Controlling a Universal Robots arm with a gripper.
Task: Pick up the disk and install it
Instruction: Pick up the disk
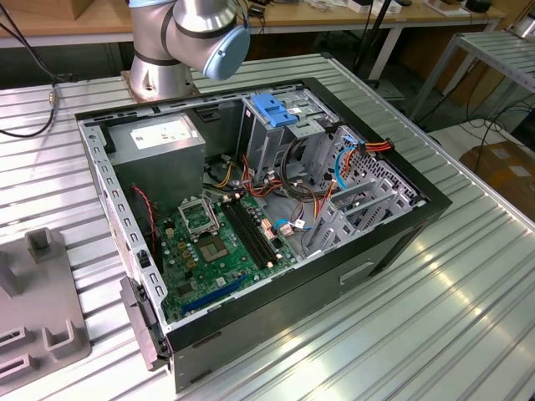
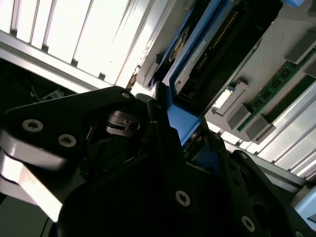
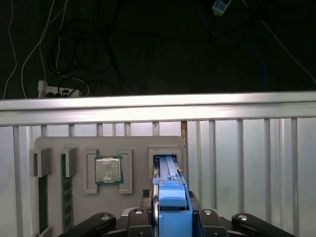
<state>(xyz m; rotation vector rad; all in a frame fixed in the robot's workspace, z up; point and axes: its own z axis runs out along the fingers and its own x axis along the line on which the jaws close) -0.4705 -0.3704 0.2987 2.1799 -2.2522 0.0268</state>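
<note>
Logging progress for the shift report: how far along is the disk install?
Done: the tool is at the disk, over the grey parts tray. In hand: the tool looks closed on the disk's blue carrier; whether the disk has left its tray slot is unclear. Left: the disk is not yet in the open computer case.

arm point(image 1: 180, 33) bent close above its base, gripper point(image 3: 170, 222) clamped on the disk point(image 3: 167, 170)
</note>
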